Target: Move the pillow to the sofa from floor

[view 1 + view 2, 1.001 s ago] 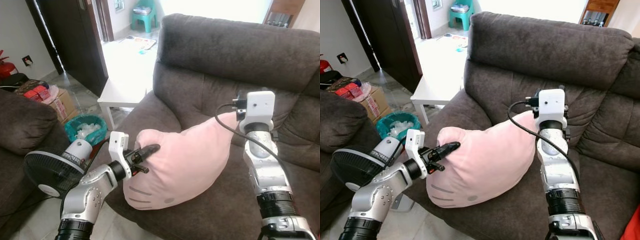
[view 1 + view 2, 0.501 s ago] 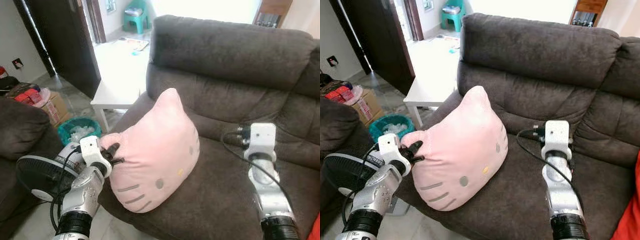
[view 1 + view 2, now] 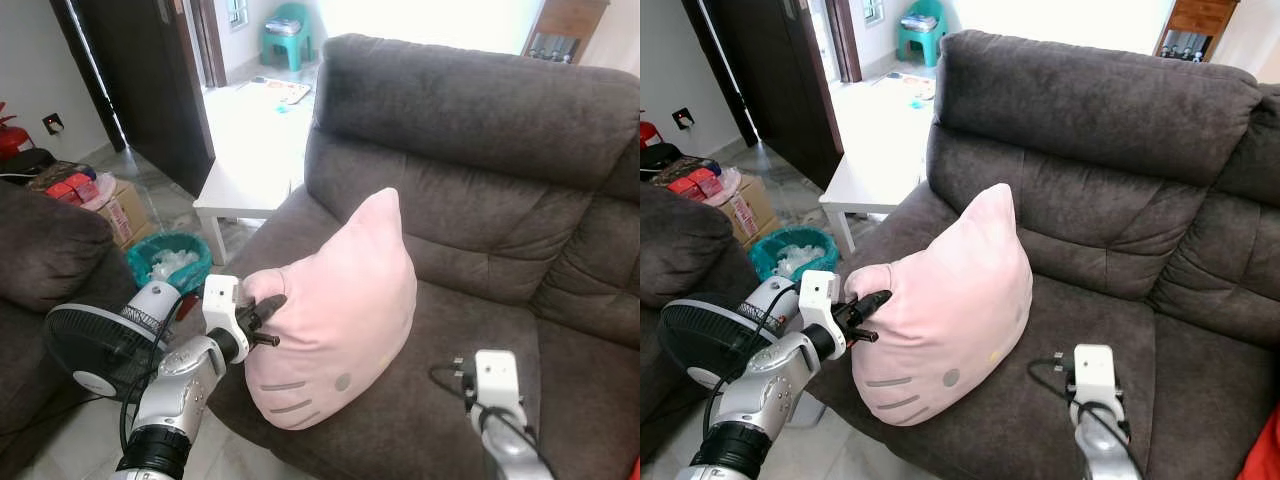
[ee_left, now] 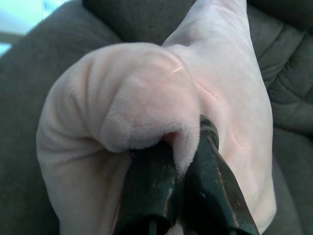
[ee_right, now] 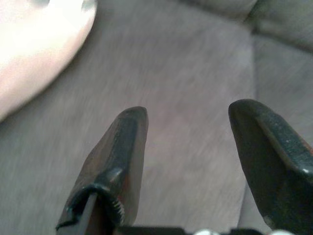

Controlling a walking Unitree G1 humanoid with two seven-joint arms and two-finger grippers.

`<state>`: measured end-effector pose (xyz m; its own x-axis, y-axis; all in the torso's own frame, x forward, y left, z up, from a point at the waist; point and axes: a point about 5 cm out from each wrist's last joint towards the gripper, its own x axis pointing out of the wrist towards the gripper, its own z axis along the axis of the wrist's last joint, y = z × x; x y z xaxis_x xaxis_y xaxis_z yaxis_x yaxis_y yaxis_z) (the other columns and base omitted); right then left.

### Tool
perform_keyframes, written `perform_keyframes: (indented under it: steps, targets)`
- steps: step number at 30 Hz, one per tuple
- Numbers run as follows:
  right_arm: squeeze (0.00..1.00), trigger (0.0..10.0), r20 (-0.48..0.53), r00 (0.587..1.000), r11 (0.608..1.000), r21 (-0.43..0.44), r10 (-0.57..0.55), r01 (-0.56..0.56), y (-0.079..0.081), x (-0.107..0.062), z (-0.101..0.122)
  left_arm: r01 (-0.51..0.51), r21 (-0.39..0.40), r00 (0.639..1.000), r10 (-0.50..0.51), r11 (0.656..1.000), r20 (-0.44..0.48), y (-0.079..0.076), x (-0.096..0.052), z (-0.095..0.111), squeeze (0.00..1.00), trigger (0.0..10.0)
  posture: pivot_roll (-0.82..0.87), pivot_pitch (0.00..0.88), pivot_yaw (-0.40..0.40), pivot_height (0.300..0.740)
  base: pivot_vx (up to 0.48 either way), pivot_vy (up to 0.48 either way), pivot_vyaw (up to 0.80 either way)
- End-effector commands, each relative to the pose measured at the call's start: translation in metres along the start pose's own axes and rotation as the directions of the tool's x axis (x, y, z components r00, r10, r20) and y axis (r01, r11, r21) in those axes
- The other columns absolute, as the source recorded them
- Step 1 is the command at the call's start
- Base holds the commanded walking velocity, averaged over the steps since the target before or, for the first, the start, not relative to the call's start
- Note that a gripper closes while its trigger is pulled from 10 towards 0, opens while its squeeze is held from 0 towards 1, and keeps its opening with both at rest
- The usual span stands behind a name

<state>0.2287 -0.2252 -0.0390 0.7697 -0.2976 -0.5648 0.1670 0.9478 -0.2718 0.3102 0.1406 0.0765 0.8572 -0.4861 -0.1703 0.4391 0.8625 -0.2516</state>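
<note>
Pillow [image 3: 345, 305], pink with a cat face stitched on its lower front, stands upright on the seat of the dark grey sofa [image 3: 470, 150], at the front edge near the sofa's arm, one ear pointing up against the backrest. Left end effector [image 3: 268, 310] pinches the pillow's near corner: in the left wrist view its two black fingers [image 4: 151, 196] are closed tight on a bunched fold of pink fabric. Right end effector [image 5: 188, 147] hangs low over the bare seat cushion beside the pillow, apart from it, its fingers spread wide with nothing between them. Beyond the sofa's arm stand a white side table [image 3: 245, 185], a teal bin [image 3: 170, 262] with white scraps in it, a cardboard box [image 3: 120, 210] and a black fan [image 3: 100, 345] on the floor.
</note>
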Motion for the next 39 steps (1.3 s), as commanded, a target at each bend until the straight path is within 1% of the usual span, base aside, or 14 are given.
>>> perform_keyframes:
  steps: [1, 2, 4, 6, 10, 17, 18, 24, 25, 26, 27, 28, 31, 39]
  targets:
    - [0.00, 10.0, -0.091, 0.994, 0.999, 0.011, 0.054, -0.053, 0.010, -0.009, -0.028, -0.006, 0.060, 1.000, 0.006, 0.998, 0.000, -0.002, 0.001, -0.001, 0.00, 10.0, 0.04, 0.031, -0.033, 0.740, 0.000, 0.000, 0.00]
    - [0.00, 10.0, -0.091, 0.994, 0.999, 0.011, 0.054, -0.053, 0.010, -0.009, -0.028, -0.006, 0.060, 1.000, 0.006, 0.998, 0.000, -0.002, 0.001, -0.001, 0.00, 10.0, 0.04, 0.031, -0.033, 0.740, 0.000, 0.000, 0.00]
    - [0.00, 10.0, -0.202, 0.975, 0.996, 0.013, 0.089, -0.088, 0.017, -0.019, -0.055, -0.061, 0.099, 0.998, 0.057, 0.993, 0.041, -0.001, 0.002, 0.002, 0.00, 10.0, 0.05, 0.032, -0.033, 0.740, 0.000, 0.000, 0.00]
    - [0.00, 10.0, -0.264, 0.959, 0.994, 0.020, 0.107, -0.106, 0.021, -0.026, -0.070, -0.089, 0.118, 0.995, 0.082, 0.989, 0.065, 0.000, 0.001, 0.004, 0.00, 10.0, 0.05, 0.033, -0.033, 0.740, 0.000, 0.000, 0.00]
    - [0.00, 10.0, -0.305, 0.944, 0.992, 0.064, 0.126, -0.111, 0.025, -0.035, -0.085, -0.118, 0.101, 0.988, 0.106, 0.988, 0.110, 0.000, 0.000, 0.007, 0.00, 10.0, 0.05, 0.034, -0.030, 0.740, 0.000, 0.000, 0.00]
    - [0.00, 10.0, -0.296, 0.948, 0.991, 0.099, 0.118, -0.093, 0.026, -0.038, -0.089, -0.116, 0.096, 0.987, 0.104, 0.989, 0.121, -0.001, 0.002, 0.007, 0.00, 10.0, 0.04, 0.032, -0.022, 0.740, 0.000, 0.000, 0.00]
    - [0.00, 10.0, -0.298, 0.948, 0.990, 0.110, 0.114, -0.084, 0.026, -0.038, -0.089, -0.121, 0.099, 0.986, 0.109, 0.988, 0.124, -0.001, 0.002, 0.007, 0.42, 10.0, 0.04, 0.031, -0.021, 0.740, 0.000, 0.000, 0.00]
    - [0.00, 10.0, -0.303, 0.946, 0.990, 0.112, 0.120, -0.089, 0.027, -0.038, -0.090, -0.128, 0.110, 0.986, 0.115, 0.986, 0.124, -0.002, 0.002, 0.006, 0.44, 10.0, 0.05, 0.028, -0.020, 0.740, 0.000, 0.000, 0.00]
    - [0.00, 10.0, -0.304, 0.945, 0.989, 0.116, 0.121, -0.089, 0.027, -0.038, -0.090, -0.128, 0.108, 0.985, 0.114, 0.986, 0.127, -0.003, 0.002, 0.006, 0.72, 10.0, 0.05, 0.028, -0.019, 0.740, 0.000, 0.000, 0.00]
    - [0.00, 10.0, -0.305, 0.945, 0.989, 0.117, 0.121, -0.089, 0.028, -0.039, -0.090, -0.128, 0.108, 0.985, 0.114, 0.986, 0.128, -0.003, 0.002, 0.006, 0.79, 10.0, 0.05, 0.028, -0.019, 0.740, 0.000, 0.000, 0.00]
    - [0.00, 10.0, -0.306, 0.944, 0.989, 0.118, 0.121, -0.089, 0.028, -0.039, -0.091, -0.129, 0.108, 0.985, 0.114, 0.986, 0.129, -0.003, 0.002, 0.006, 0.79, 10.0, 0.05, 0.028, -0.019, 0.740, 0.000, 0.000, 0.00]
    - [0.00, 10.0, -0.307, 0.944, 0.989, 0.119, 0.122, -0.090, 0.028, -0.039, -0.091, -0.129, 0.108, 0.985, 0.115, 0.986, 0.130, -0.002, 0.002, 0.006, 0.85, 10.0, 0.05, 0.030, -0.019, 0.740, 0.000, 0.000, 0.00]
    - [0.00, 10.0, -0.311, 0.942, 0.989, 0.120, 0.125, -0.091, 0.029, -0.040, -0.092, -0.131, 0.109, 0.984, 0.116, 0.985, 0.135, -0.002, 0.002, 0.007, 0.89, 10.0, 0.05, 0.030, -0.019, 0.740, 0.000, 0.000, 0.00]
    - [0.00, 10.0, -0.322, 0.938, 0.988, 0.117, 0.131, -0.098, 0.030, -0.042, -0.095, -0.130, 0.116, 0.984, 0.113, 0.985, 0.141, -0.002, 0.000, 0.009, 0.87, 10.0, 0.06, 0.029, -0.018, 0.740, 0.000, 0.000, 0.00]
